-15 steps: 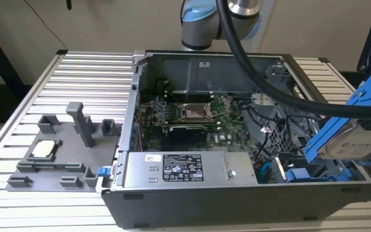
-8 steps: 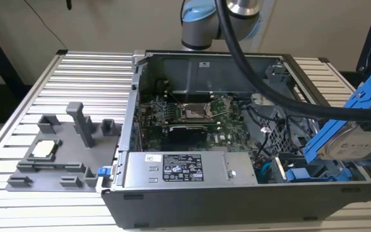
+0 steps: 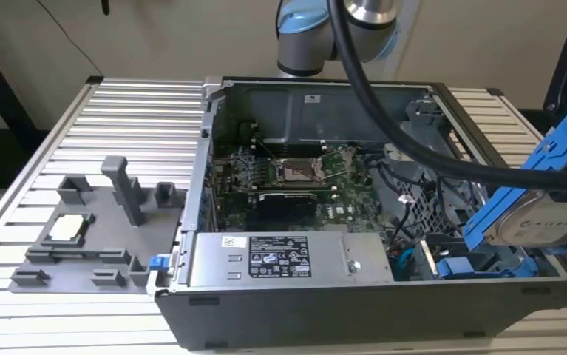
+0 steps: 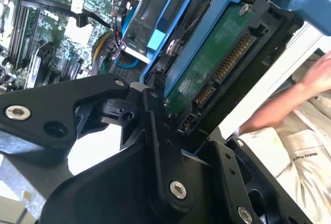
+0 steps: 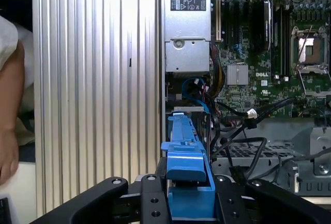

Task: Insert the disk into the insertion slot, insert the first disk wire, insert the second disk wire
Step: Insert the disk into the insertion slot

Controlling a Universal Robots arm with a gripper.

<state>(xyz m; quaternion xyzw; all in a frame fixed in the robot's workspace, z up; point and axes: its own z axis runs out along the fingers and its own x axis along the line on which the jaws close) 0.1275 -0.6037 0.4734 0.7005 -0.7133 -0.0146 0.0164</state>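
My tool is clamped on the disk, with the insertion slot just below it. I judge the disk rigid, weighty and shock-sensitive, best held by its blue-framed sides.

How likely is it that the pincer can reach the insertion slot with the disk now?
Probably yes: the pincer holds the disk tilted close above the insertion slot, and I see nothing between them. Loose cables lie beside the slot, seemingly not across it.
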